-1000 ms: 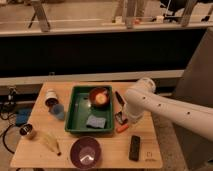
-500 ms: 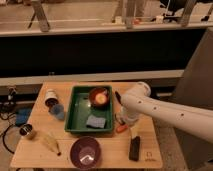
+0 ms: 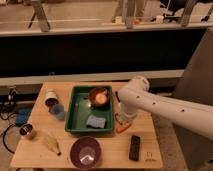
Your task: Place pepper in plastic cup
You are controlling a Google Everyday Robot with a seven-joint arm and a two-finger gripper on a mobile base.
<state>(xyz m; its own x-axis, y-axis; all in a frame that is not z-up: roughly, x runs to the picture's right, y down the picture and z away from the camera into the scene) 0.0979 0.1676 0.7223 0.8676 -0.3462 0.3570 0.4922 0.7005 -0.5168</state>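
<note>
The small orange-red pepper lies on the wooden table, just right of the green tray. My gripper hangs at the end of the white arm, directly over the pepper and still some way above it. The arm hides most of the gripper. The blue plastic cup stands upright left of the tray, far from the gripper.
The tray holds a dark bowl with something orange in it and a blue sponge. A purple bowl, a black remote, a white can, a metal cup and a pale banana-like object are also on the table.
The arm's elbow has shifted slightly left and the gripper has stayed at about the same height over the pepper. The pepper has not moved.
</note>
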